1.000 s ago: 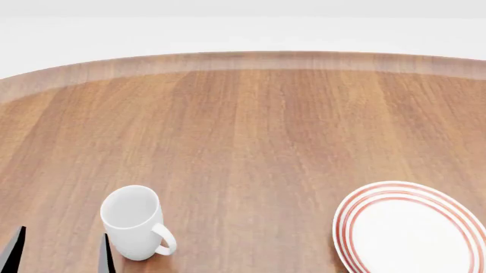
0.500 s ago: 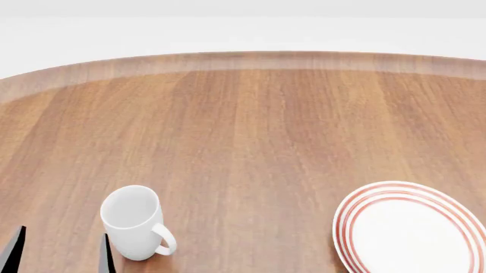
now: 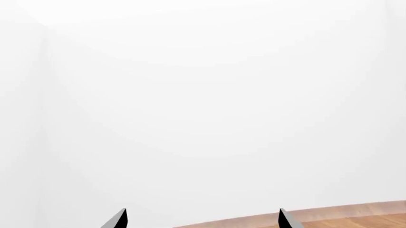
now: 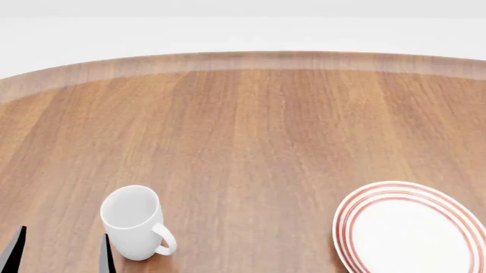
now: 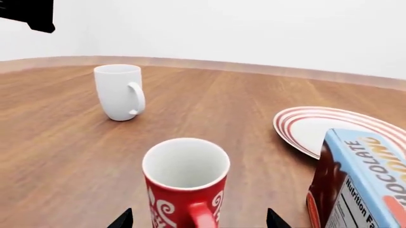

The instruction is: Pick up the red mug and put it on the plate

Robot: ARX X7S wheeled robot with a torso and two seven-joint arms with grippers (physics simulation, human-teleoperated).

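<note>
The red mug [image 5: 186, 183] stands upright on the wooden table, white inside, its handle turned towards the right wrist camera. It shows only in the right wrist view and is outside the head view. My right gripper [image 5: 199, 221] is open, one fingertip on each side of the mug's lower body, neither touching it. The plate [image 5: 311, 124], white with red rings, lies beyond the mug to its right; in the head view the plate [image 4: 410, 227] is at the lower right. My left gripper [image 4: 61, 259] is open at the lower left, holding nothing, and in its own view the left gripper [image 3: 201, 221] faces a white wall.
A plain white mug [image 4: 135, 223] stands upright just right of my left gripper's fingers; this white mug [image 5: 120, 91] is also beyond the red mug. A chocolate carton [image 5: 358, 183] stands close beside the red mug, in front of the plate. The round table's far edge [image 4: 243, 60] curves across the back.
</note>
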